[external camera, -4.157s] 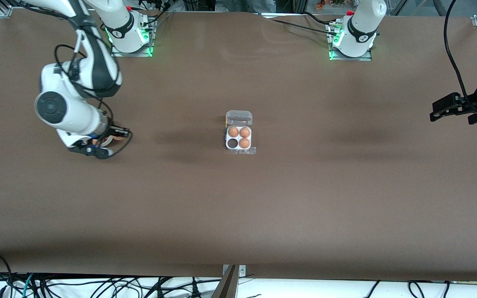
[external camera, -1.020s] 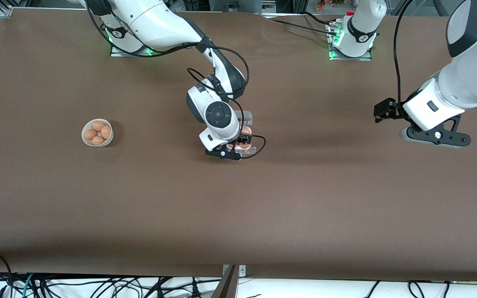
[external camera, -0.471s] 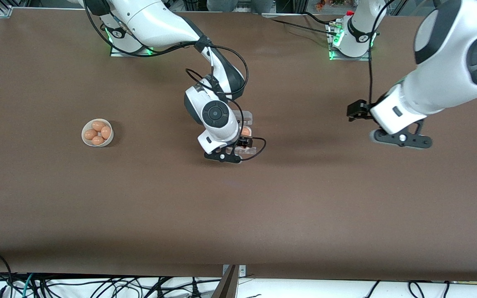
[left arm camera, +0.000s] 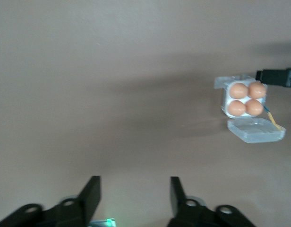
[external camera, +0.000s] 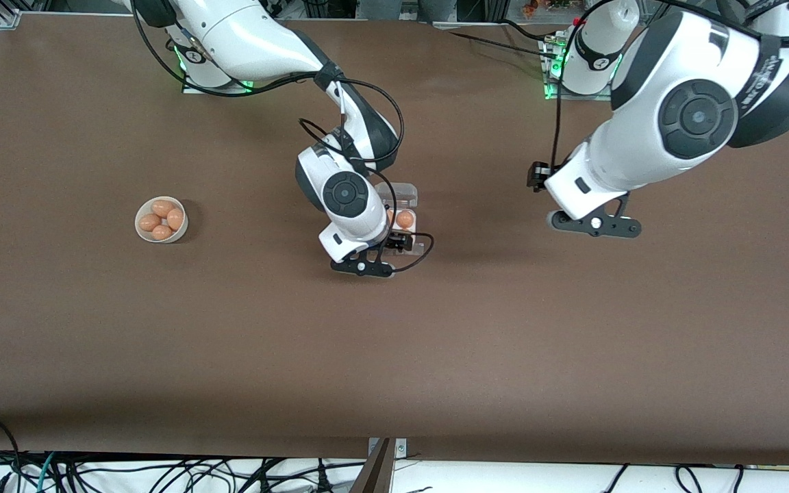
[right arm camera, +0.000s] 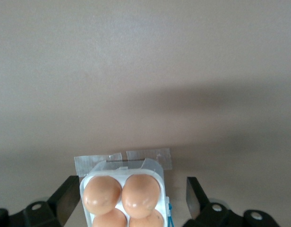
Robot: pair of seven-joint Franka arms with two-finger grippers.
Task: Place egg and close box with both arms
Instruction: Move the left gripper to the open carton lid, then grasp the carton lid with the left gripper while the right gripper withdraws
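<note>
The box sits mid-table with its clear lid lying open, farther from the front camera than the tray. Each of its four cells holds an orange-brown egg, and the eggs look alike. My right gripper hangs low over the box, open, its fingers standing either side of the tray's nearer row without touching it. My left gripper is over bare table toward the left arm's end, open with nothing between its fingers.
A white bowl with several more eggs stands toward the right arm's end. A strip of clear tape holds the box's front edge to the brown table. Cables hang round the right wrist.
The left arm has swung in from its end of the table toward the box. The right gripper has moved across the table from its arm's end to over the box.
</note>
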